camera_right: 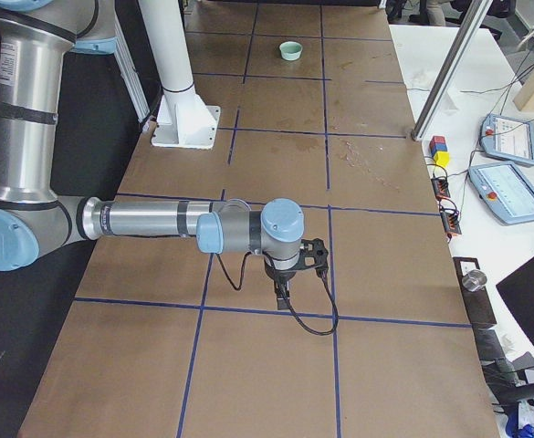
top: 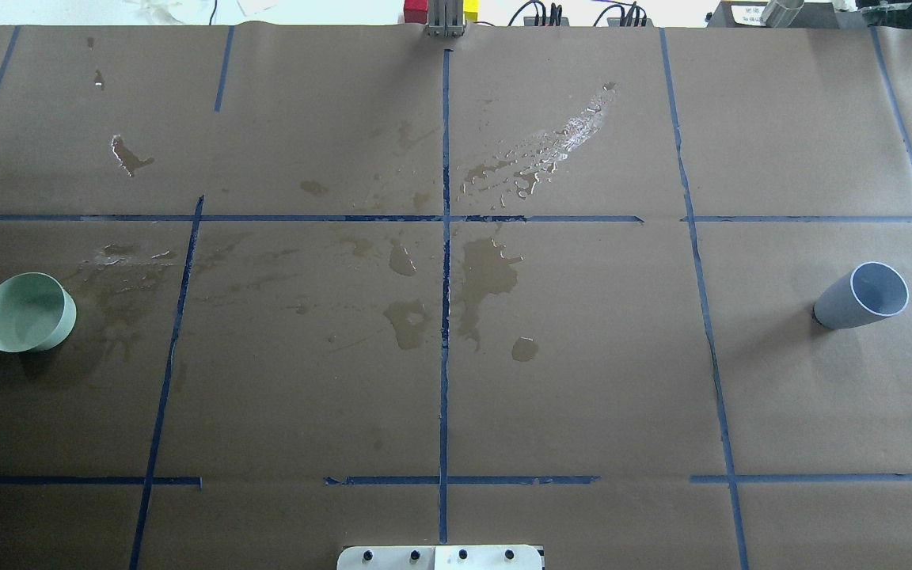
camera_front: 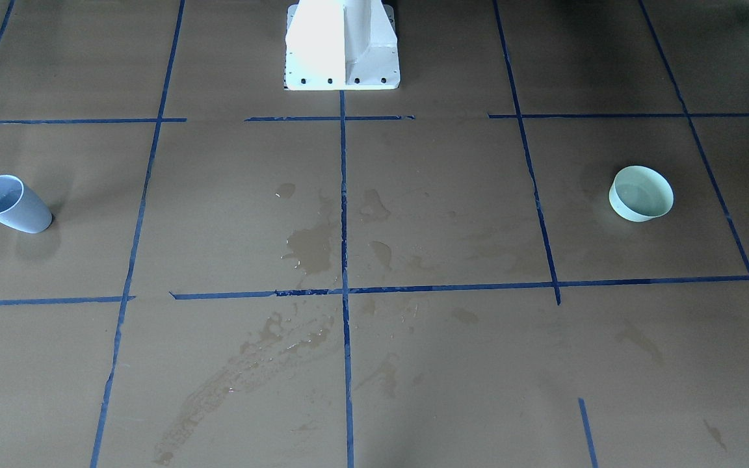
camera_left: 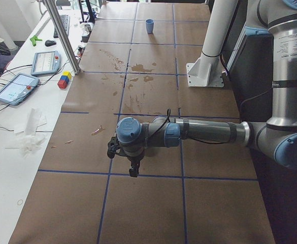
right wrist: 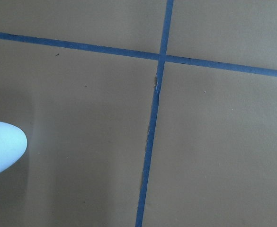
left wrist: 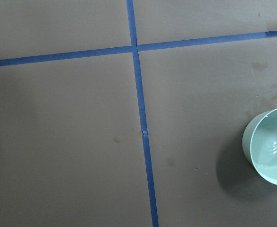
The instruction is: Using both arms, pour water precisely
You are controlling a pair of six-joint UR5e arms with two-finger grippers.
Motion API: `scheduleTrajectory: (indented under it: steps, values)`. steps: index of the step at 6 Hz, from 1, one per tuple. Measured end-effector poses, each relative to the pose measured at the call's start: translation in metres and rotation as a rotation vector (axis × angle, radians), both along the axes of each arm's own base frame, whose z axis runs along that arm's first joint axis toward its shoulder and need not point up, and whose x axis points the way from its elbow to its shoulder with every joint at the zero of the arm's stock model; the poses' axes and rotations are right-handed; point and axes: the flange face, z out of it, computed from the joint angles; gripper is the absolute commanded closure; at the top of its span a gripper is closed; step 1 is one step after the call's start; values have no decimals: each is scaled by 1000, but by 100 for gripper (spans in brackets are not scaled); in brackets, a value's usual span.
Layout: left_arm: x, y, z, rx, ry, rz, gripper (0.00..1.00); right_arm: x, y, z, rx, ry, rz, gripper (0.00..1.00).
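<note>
**A:** Containers?

**B:** Two, both upright on the tabletop [top: 583,380]. Pale green bowl [top: 28,313] at mid-left of the overhead view. Blue-grey cup [top: 860,295] at mid-right. They're well apart, with several blue tape lines [top: 446,317] between them.

**A:** Contents?

**B:** The water [left wrist: 274,144] shows as a faint glossy sheen on the bowl's floor, at the right edge of the left wrist view. Can't tell whether the cup has any in it.

**A:** Anything outside them?

**B:** Wet patches [top: 488,273] around the centre tape cross in the overhead view. Streak of droplets [top: 559,146] at upper centre. More damp marks just right of the bowl.

**A:** Arms?

**B:** Left arm [camera_left: 204,132] lies level across the middle of the left side view, with the left claw [camera_left: 133,172] pointing down above the tabletop. Right arm [camera_right: 157,219] is posed the same way in the right side view, right claw [camera_right: 282,299] also pointing down.

**A:** Claws wide or narrow?

**B:** Can't tell for either, since only the side views show them. Right wrist view catches just the cup's edge at its lower left.
</note>
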Motion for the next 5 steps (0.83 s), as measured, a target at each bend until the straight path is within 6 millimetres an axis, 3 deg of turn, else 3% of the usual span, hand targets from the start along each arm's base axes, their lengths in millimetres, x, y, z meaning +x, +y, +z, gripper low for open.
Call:
scheduleTrajectory:
  steps: [2,5]
  values:
    - [1,-1,0,1,-2,3,0,0,-2,-2,27,-1,0,0]
    - [4,-15,-20,80,1,3,0,-2,-8,-9,50,-20,1,0]
